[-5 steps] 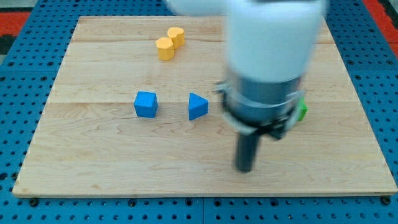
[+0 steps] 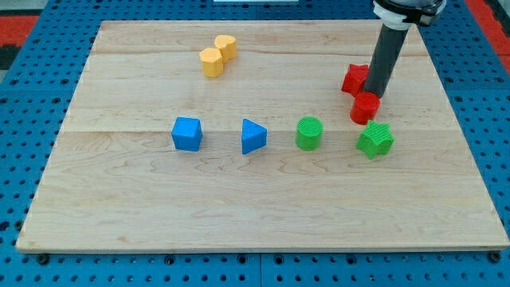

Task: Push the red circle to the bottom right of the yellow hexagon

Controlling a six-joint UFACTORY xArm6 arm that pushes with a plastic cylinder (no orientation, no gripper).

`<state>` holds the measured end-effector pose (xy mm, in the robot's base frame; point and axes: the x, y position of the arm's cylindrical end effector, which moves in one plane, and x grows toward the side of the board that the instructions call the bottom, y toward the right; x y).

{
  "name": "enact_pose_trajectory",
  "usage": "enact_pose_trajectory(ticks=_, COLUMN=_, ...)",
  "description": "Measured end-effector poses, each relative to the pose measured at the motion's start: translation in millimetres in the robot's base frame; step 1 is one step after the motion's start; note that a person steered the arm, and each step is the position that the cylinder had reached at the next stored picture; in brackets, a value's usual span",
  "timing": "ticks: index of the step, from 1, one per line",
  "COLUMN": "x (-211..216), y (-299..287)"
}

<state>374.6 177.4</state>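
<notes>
On a pale wooden board (image 2: 263,215) set over a blue pegboard (image 2: 24,143), my tip (image 2: 373,96) comes down at the view's right, resting just above the red circle (image 2: 365,108) and apparently touching its top edge, with a second red block (image 2: 354,79), its shape unclear, pressed against the rod's left side. The rod carries no fingers and holds nothing; it only leans on the blocks. The red circle sits well to the right of the yellow hexagon (image 2: 211,61), which lies near the top, touching a second yellow block (image 2: 226,47). Across the middle run a blue cube (image 2: 187,133), a blue triangle (image 2: 253,136), a green cylinder (image 2: 308,133) and a green star-like block (image 2: 374,140).
</notes>
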Motion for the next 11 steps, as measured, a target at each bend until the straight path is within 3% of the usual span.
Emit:
enact_pose_trajectory(ticks=3, x=0, y=0)
enact_pose_trajectory(ticks=5, x=0, y=47)
enact_pose_trajectory(ticks=6, x=10, y=44)
enact_pose_trajectory(ticks=7, x=24, y=1)
enact_pose_trajectory(ticks=9, x=42, y=18)
enact_pose_trajectory(ticks=11, x=48, y=-47)
